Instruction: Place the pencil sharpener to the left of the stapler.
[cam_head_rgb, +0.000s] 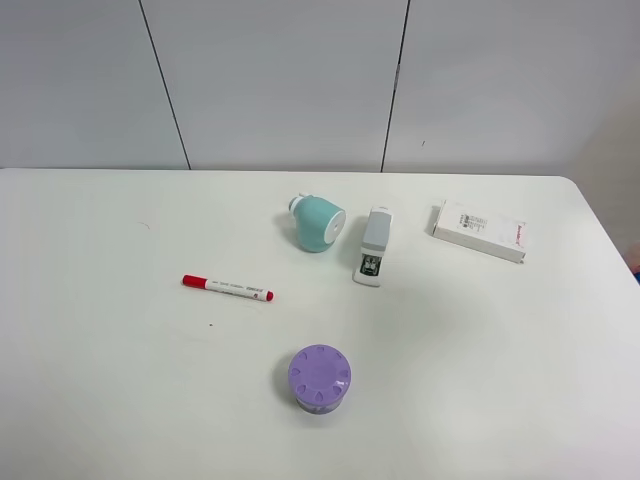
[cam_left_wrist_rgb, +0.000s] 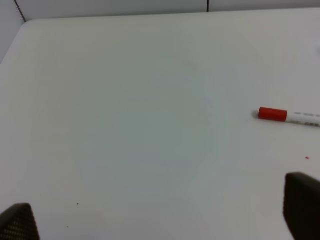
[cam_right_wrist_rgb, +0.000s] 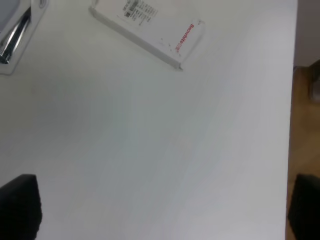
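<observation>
The teal pencil sharpener (cam_head_rgb: 318, 222) lies on its side on the white table (cam_head_rgb: 120, 350), white face turned right, just left of the stapler (cam_head_rgb: 374, 245). The pale grey stapler points its dark mouth toward the front; one corner of it (cam_right_wrist_rgb: 12, 35) shows in the right wrist view. Neither arm appears in the exterior high view. My left gripper (cam_left_wrist_rgb: 160, 215) hovers open over bare table, nothing between its fingers (cam_left_wrist_rgb: 302, 205). My right gripper (cam_right_wrist_rgb: 162, 207) is open too, over bare table near the right edge, holding nothing.
A red-capped white marker (cam_head_rgb: 227, 288) (cam_left_wrist_rgb: 287, 116) lies left of centre. A purple ridged-lid jar (cam_head_rgb: 319, 379) stands near the front. A white printed box (cam_head_rgb: 479, 231) (cam_right_wrist_rgb: 150, 35) lies at the back right. The table's right edge (cam_right_wrist_rgb: 294, 100) drops to the floor.
</observation>
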